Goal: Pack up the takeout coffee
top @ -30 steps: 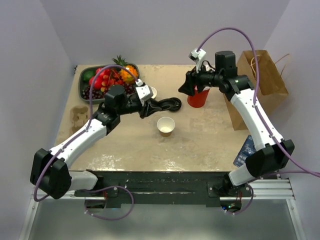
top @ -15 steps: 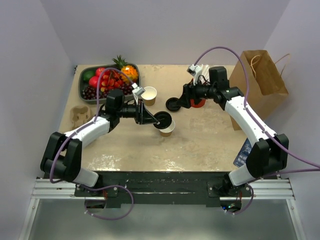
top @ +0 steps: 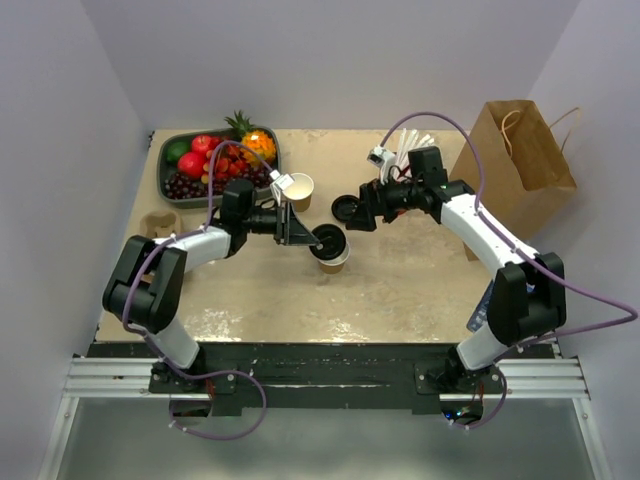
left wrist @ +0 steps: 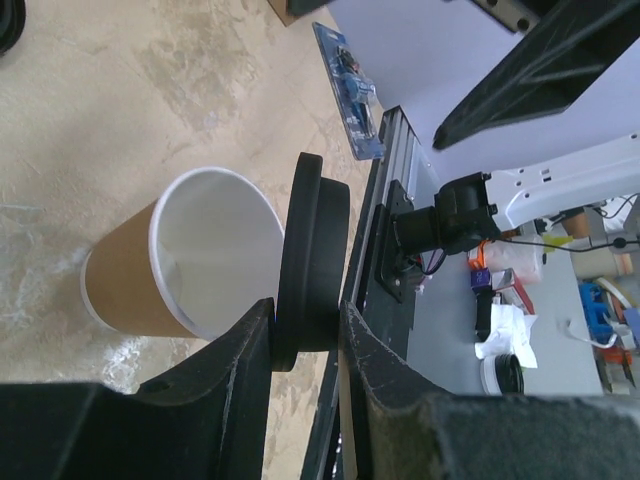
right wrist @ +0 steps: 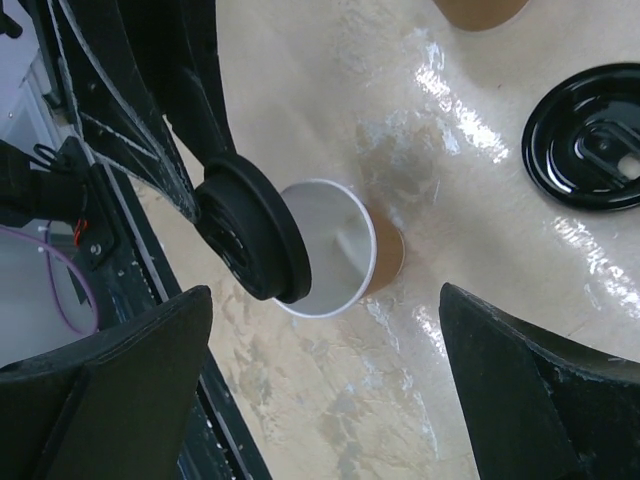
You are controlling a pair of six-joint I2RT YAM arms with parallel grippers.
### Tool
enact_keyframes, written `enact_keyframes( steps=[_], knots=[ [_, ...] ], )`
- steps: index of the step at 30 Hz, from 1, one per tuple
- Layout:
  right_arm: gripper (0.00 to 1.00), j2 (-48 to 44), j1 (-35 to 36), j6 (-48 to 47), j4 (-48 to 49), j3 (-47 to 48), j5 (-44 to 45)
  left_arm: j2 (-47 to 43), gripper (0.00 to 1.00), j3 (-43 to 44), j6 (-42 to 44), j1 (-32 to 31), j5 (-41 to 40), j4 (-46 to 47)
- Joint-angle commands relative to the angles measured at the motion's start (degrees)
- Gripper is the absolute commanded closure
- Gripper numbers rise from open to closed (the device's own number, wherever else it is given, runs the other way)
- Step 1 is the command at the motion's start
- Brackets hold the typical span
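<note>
- On my screens the takeout coffee is in two parts: the open paper cup (top: 334,259) stands upright near the middle of the table (top: 400,290), tan outside and white inside.
- Its black lid (left wrist: 315,262) is not seated. It is held roughly level over the cup's rim, its flat face turned toward the mouth. I cannot tell whether lid and rim touch.
- The left gripper (left wrist: 306,325) has the lid: I see its fingers (left wrist: 235,370) pinching the lid's edge from both sides.
- From the right wrist camera the lid overlaps one side of the cup's rim, with the rest of the mouth uncovered.
- The right gripper (top: 367,207) hangs over the table beyond the cup. Its fingers (right wrist: 120,390) are spread wide with nothing between them.
- A second black lid (top: 348,209) lies flat on the table just beside that gripper, apart from the cup.
- A second paper cup (top: 299,190) stands open behind the left gripper.
- Farther back I see a fruit tray (top: 170,165) at the left and white straws (top: 408,143) rising behind the right arm.
- A brown paper bag (top: 520,150) stands at the table's right edge.
</note>
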Motion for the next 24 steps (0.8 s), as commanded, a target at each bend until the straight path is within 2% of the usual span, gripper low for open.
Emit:
enact_keyframes(
  steps=[1, 11, 21, 24],
  knots=[
    [0.01, 1.41, 0.78, 0.53, 0.12, -0.92, -1.06, 2.16, 0.90, 2.77, -3.56, 0.46, 0.93, 3.62],
    [0.01, 4.83, 2.45, 2.73, 2.05, -1.89, -1.06, 4.36, 0.87, 3.39, -3.21, 0.46, -0.03, 2.13],
    [0.02, 5.98, 4.03, 3.87, 3.54, -3.03, 0.52, 3.92, 0.72, 3.56, -0.58, 0.37, -2.14, -1.21],
    [0.03, 6.15, 4.56, 4.66, 4.42, -3.56, 1.22, 3.66, 0.71, 3.48, -0.14, 0.37, -2.40, -1.56]
  ],
)
